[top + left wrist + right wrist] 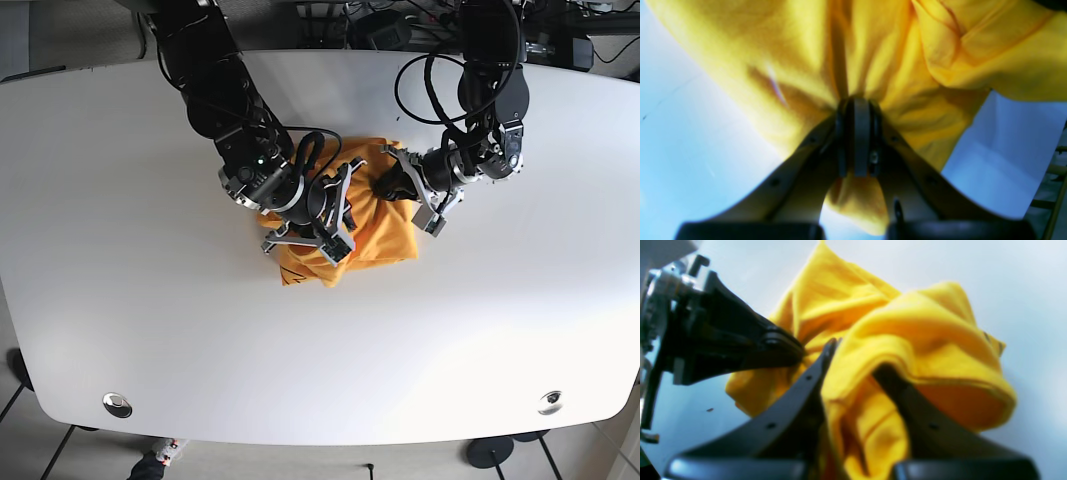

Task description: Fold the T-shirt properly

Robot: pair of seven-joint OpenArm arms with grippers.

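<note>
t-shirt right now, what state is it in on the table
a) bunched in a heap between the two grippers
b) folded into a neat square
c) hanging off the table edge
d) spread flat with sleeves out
a: the yellow t-shirt lies crumpled mid-table, with the left gripper pinched shut on a gather of its cloth and the right gripper pushed into its folds, fabric draped between the fingers.

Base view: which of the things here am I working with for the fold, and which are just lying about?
In the job:
- crumpled yellow cotton T-shirt
- left claw, shut on the shirt
- right claw, open, fabric between its fingers

Just there:
- white rectangular table
- two round metal fittings near its front edge
- black cables behind the arms
</note>
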